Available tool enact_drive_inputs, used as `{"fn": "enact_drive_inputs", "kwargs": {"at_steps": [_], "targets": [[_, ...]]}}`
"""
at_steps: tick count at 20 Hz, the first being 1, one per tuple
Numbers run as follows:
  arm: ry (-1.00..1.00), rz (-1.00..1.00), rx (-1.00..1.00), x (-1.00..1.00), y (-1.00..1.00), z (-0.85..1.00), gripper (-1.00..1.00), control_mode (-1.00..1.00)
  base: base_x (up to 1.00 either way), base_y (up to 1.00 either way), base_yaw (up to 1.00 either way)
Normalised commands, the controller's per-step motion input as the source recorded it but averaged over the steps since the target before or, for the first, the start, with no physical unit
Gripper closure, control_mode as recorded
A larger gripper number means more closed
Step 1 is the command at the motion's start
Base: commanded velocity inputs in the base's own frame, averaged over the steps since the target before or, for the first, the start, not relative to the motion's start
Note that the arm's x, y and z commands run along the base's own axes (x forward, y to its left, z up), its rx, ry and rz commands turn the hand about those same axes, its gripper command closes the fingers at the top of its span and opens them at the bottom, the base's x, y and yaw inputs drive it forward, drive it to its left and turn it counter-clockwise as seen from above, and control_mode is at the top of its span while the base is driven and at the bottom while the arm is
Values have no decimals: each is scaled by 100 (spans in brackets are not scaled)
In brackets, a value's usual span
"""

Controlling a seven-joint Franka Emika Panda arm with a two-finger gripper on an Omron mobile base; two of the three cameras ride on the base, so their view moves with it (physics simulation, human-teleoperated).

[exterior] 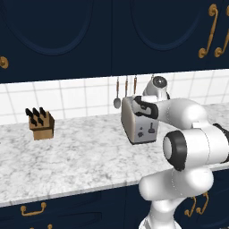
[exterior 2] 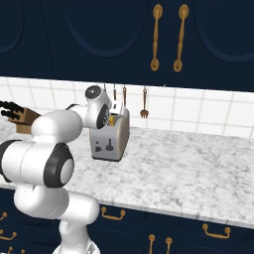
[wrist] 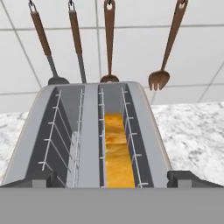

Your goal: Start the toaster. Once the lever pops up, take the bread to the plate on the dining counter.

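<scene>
Gripper (wrist: 112, 179) hovering over the boxy silver-grey metal toaster (exterior: 138, 127), jaws spread wide, holding nothing. Golden-tan bread slice (wrist: 117, 153) sitting upright in the right-hand slot. Toaster standing on the white-and-grey speckled marble countertop (exterior: 71, 156), wooden-handled utensils (wrist: 109, 41) hanging behind it.

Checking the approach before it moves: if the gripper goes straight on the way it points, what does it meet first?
Probably the toaster top, around its slots; the open gripper looks down at them, bread in the right one.
</scene>
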Motion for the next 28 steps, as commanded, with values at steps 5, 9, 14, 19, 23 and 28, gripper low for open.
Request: {"fn": "enact_drive_inputs", "kwargs": {"at_steps": [5,9,14,19,23,28], "targets": [[0,0,0,2,0,0,100,-100,0,0,0],[0,0,0,0,-4,0,100,-100,0,0,0],[0,0,0,0,-13,0,100,-100,0,0,0],[0,0,0,0,-4,0,100,-100,0,0,0],[-3,0,0,0,0,0,100,-100,0,0,0],[-13,0,3,-13,0,10,100,-100,0,0,0]]}}
